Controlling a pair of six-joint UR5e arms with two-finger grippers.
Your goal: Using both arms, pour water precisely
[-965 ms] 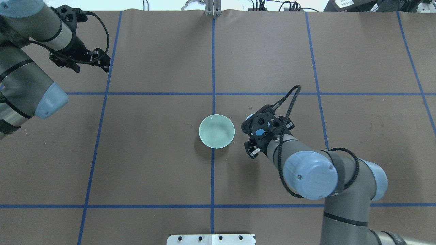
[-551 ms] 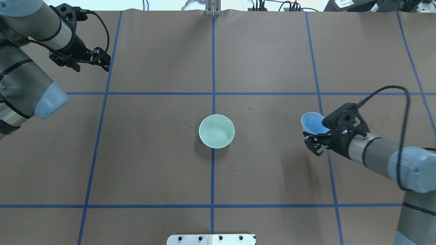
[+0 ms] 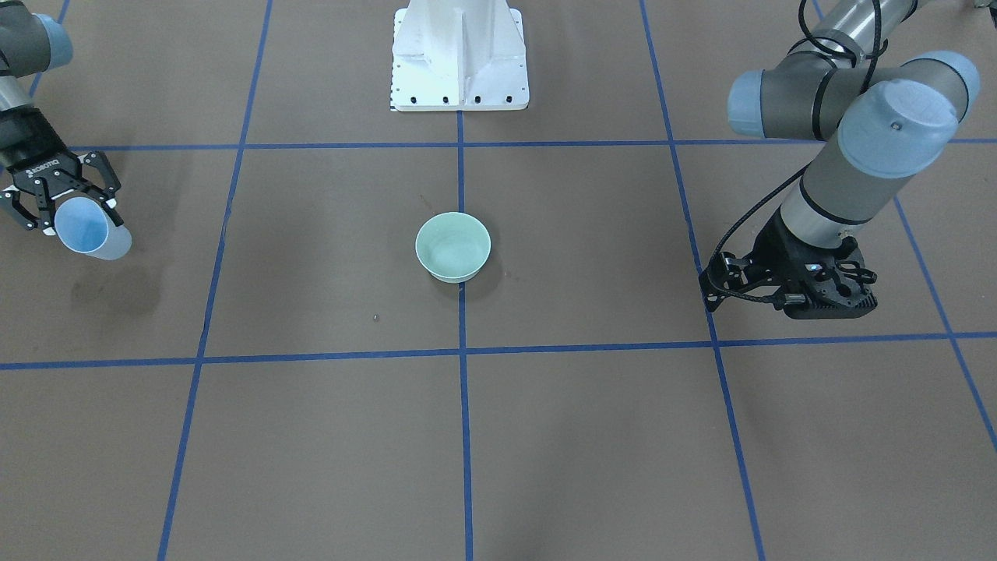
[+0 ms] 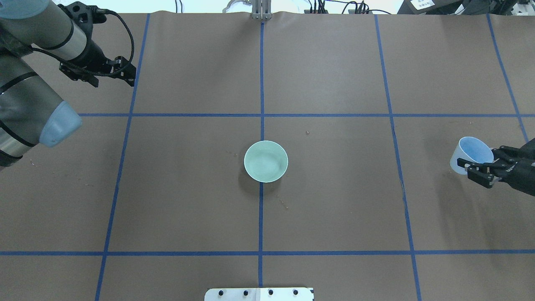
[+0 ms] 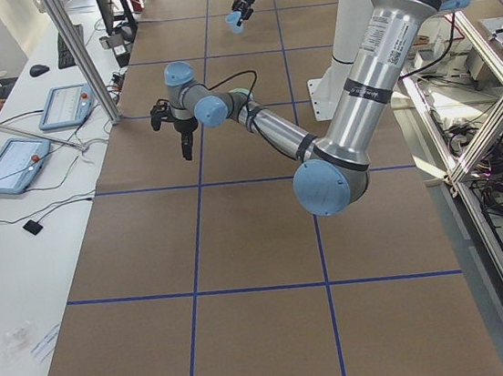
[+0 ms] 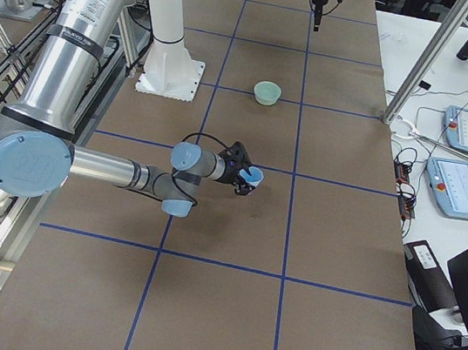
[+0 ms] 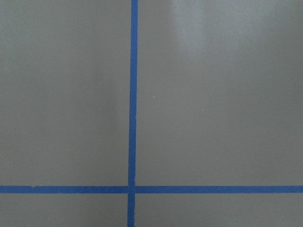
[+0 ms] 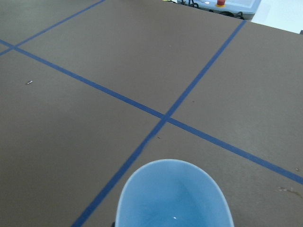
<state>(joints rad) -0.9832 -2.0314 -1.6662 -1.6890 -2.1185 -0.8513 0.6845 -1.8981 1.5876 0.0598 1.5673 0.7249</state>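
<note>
A pale green bowl point(image 4: 266, 161) stands at the table's centre on a blue tape line; it also shows in the front view point(image 3: 452, 246). A faint sheen lies inside it. My right gripper point(image 4: 480, 167) is shut on a light-blue cup point(image 4: 472, 154) and holds it tilted above the table, far to the bowl's right. The cup point(image 3: 87, 227) casts a shadow below it. In the right wrist view the cup point(image 8: 173, 198) shows only a tiny glint inside. My left gripper point(image 4: 127, 75) is open and empty at the far left back, pointing down.
The white bolted pedestal point(image 3: 459, 54) stands at the robot's side of the table. Blue tape lines point(image 7: 132, 109) grid the brown surface. Tablets point(image 5: 10, 163) and a metal post point(image 5: 79, 53) stand along the operators' side, with a seated person at that edge.
My right arm has swung from just beside the bowl out to the far right, carrying the blue cup with it. The left arm has hardly moved.
</note>
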